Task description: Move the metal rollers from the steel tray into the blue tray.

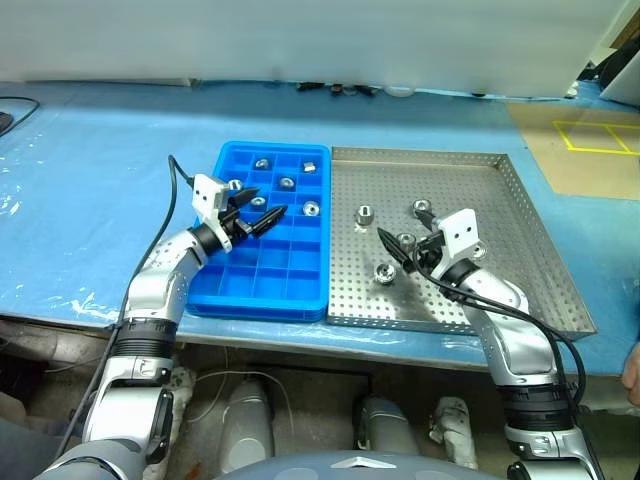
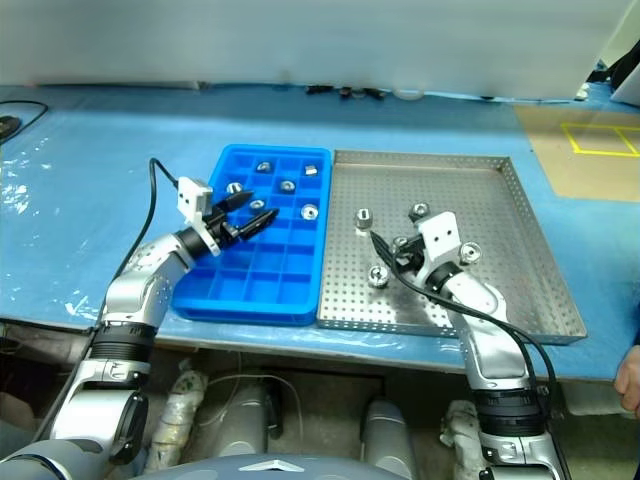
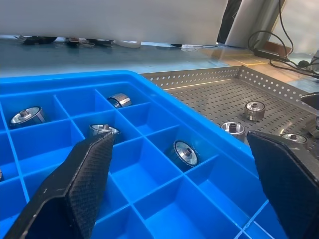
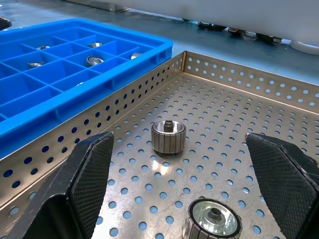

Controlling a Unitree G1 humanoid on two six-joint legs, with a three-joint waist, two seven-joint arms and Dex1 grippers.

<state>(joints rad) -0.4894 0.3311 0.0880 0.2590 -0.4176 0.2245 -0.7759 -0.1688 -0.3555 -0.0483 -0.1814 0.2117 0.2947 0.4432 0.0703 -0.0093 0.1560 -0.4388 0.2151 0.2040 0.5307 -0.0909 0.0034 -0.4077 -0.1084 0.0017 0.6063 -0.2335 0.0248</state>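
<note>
Both grippers gaping wide, holding nothing. Left gripper hovering over the blue tray, a glossy plastic grid holding some shiny ribbed metal rollers. Right gripper hanging over the perforated steel tray, rollers lying between its textured black fingers.

We see blue tray mid-frame left, touching steel tray on its right; metal rollers lie in both

Shiny rollers sit scattered on the perforated steel tray just ahead of the right gripper; maybe six more fill blue tray compartments under the left gripper.
</note>
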